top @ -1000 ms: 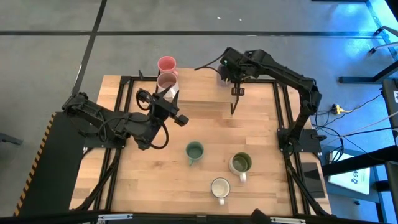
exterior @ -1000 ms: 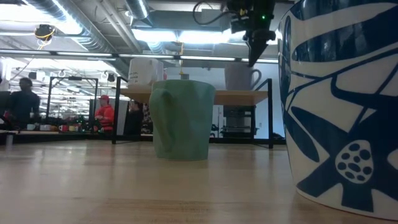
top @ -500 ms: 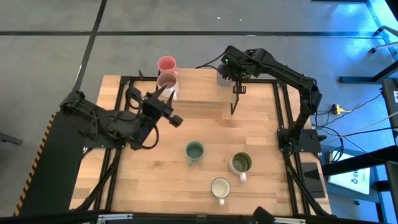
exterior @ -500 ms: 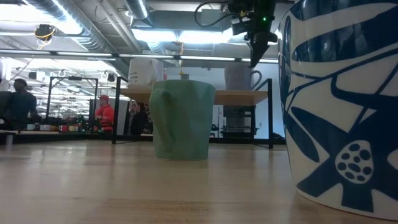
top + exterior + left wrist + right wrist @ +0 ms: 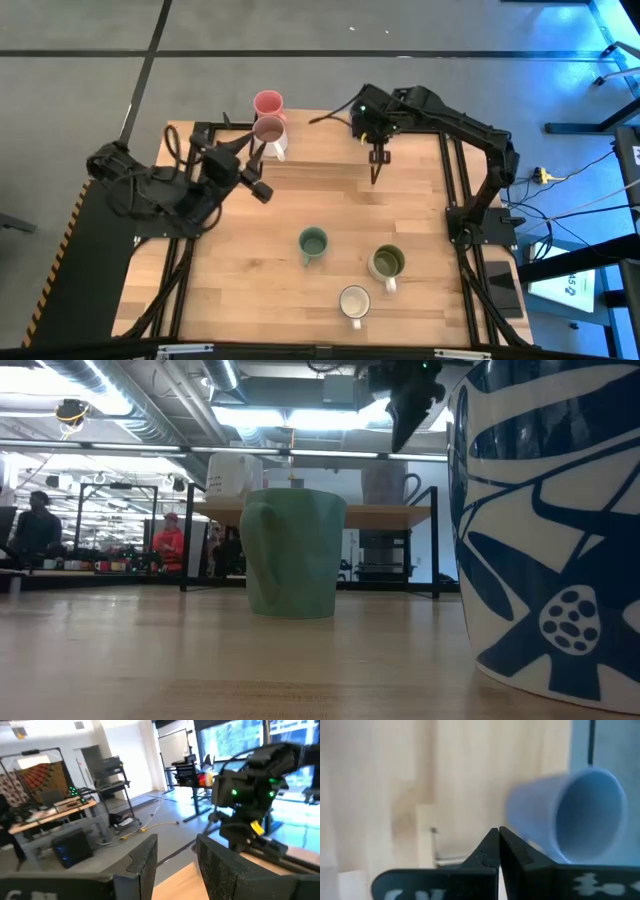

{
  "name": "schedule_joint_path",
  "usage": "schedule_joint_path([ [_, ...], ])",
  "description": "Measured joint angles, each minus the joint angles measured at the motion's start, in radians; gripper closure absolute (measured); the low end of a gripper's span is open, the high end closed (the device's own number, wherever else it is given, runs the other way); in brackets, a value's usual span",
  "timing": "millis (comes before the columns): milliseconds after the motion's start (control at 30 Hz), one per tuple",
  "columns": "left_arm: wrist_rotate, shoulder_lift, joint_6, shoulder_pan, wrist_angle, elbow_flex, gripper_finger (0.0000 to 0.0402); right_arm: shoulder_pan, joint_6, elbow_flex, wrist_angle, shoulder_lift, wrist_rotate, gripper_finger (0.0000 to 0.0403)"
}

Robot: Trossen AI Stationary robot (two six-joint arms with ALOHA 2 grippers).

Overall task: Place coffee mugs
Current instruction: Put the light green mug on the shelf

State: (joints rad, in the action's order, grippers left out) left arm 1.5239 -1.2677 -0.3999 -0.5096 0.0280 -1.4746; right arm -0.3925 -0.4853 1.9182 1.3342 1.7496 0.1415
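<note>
In the high view the pink mug (image 5: pixel 268 102) and the white mug with a mauve inside (image 5: pixel 268 129) stand on the raised far shelf (image 5: pixel 320 150). The teal-green mug (image 5: pixel 313 242), olive-green mug (image 5: pixel 386 262) and white mug (image 5: pixel 353 300) stand on the lower table. The lavender mug (image 5: pixel 570 815) sits on the shelf, mostly hidden under the right arm from above. My right gripper (image 5: pixel 375 172) hangs shut, pointing down beside it. My left gripper (image 5: pixel 250 165) is open, held level just left of the mauve-inside mug.
A black frame (image 5: pixel 455 180) borders the shelf and table sides. The low view has a blue-patterned white mug (image 5: pixel 545 530) very close at right, the teal-green mug (image 5: pixel 292 550) in the middle, and people in the room behind. Bare wood (image 5: pixel 240 280) lies near the left front.
My left arm has drawn back toward the table's left edge and slightly far, its open gripper swinging away from the middle. My right gripper stayed shut over the shelf, rising a little and tipping. No mug has moved.
</note>
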Motion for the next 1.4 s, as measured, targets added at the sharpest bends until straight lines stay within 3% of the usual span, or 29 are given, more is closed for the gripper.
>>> schedule_joint_path([
  [267,-0.113,0.054,0.093,-0.053,-0.002,0.000,0.0271,0.059,0.044,-0.033,0.003,0.000,0.007,0.0403],
  [767,-0.124,0.065,0.137,-0.170,-0.003,0.000,0.0271,0.000,0.114,-0.082,0.028,0.002,0.109,0.0403],
  [900,-0.124,0.065,0.157,-0.198,-0.003,0.000,0.0271,-0.022,0.119,-0.077,0.025,0.002,0.033,0.0403],
  [1133,-0.128,0.074,0.188,-0.245,-0.002,0.000,0.0271,0.043,0.141,0.033,-0.081,0.002,-0.055,0.0403],
  [1300,-0.256,0.094,0.280,-0.265,-0.023,0.000,0.0271,0.110,0.135,0.143,-0.181,0.002,-0.055,0.0403],
  [1400,-0.292,0.092,0.347,-0.257,-0.092,0.000,0.0271,0.153,0.109,0.222,-0.151,0.002,-0.055,0.0403],
])
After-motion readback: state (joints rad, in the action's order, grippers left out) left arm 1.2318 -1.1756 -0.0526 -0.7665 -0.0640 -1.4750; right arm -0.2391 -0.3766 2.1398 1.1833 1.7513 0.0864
